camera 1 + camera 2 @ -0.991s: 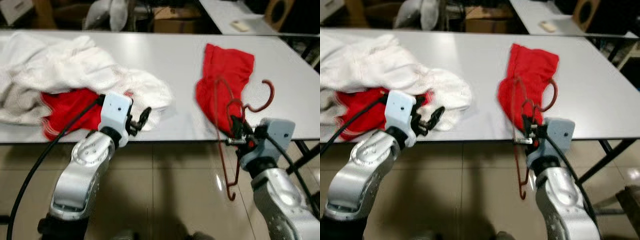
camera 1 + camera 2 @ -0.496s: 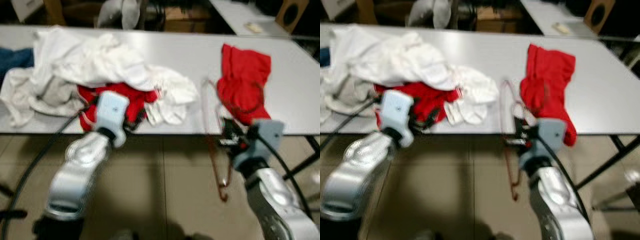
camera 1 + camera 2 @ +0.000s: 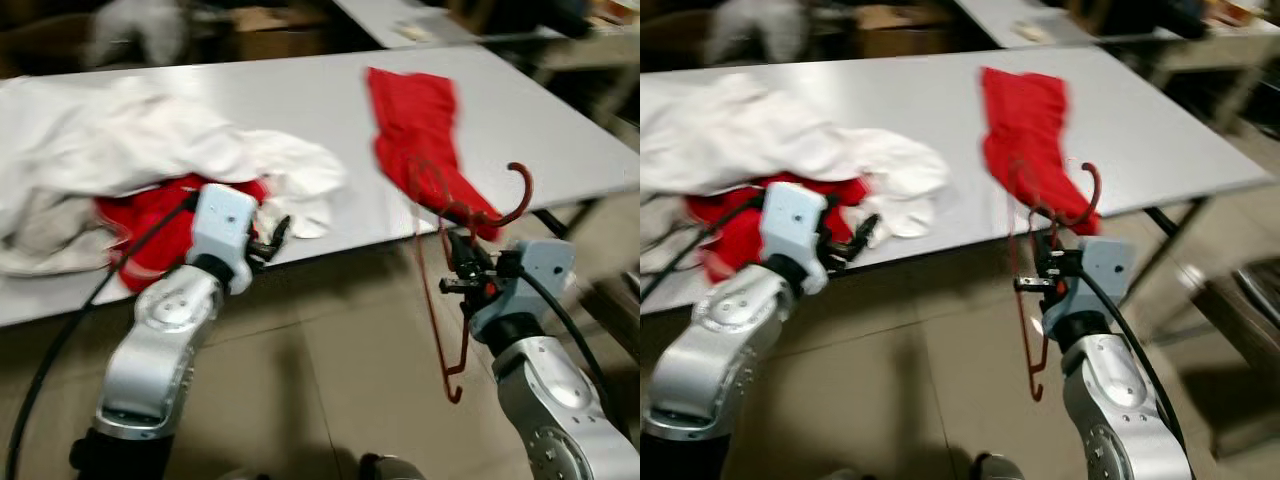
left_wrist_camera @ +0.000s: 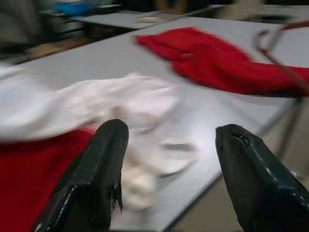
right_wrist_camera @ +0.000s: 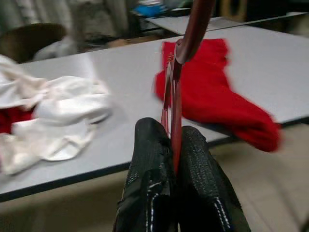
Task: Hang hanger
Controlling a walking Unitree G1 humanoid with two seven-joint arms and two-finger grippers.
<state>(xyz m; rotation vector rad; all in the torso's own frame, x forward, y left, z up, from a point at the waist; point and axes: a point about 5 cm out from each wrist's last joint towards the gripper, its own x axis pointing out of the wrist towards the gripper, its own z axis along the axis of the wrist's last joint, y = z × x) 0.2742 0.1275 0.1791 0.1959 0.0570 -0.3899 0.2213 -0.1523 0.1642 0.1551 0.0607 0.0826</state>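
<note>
Gripping the red hanger (image 3: 440, 290), right gripper (image 3: 463, 272), beside the table (image 3: 300, 100).

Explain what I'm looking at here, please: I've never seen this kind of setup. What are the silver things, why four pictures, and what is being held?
The silver things are the two arms of a walking humanoid robot, each ending in a gripper with two black fingers. The two wide pictures come from a stereo camera on its head, looking down; the other two come from cameras on its wrists, looking along the fingers.

In front of it stands a grey table. On it lie a pile of white laundry with a red garment under it, and a separate red cloth near the right end.

The right gripper is shut on a dark red hanger, held off the table edge with its hook up. The left gripper is open and holds nothing, in front of the laundry pile.
</note>
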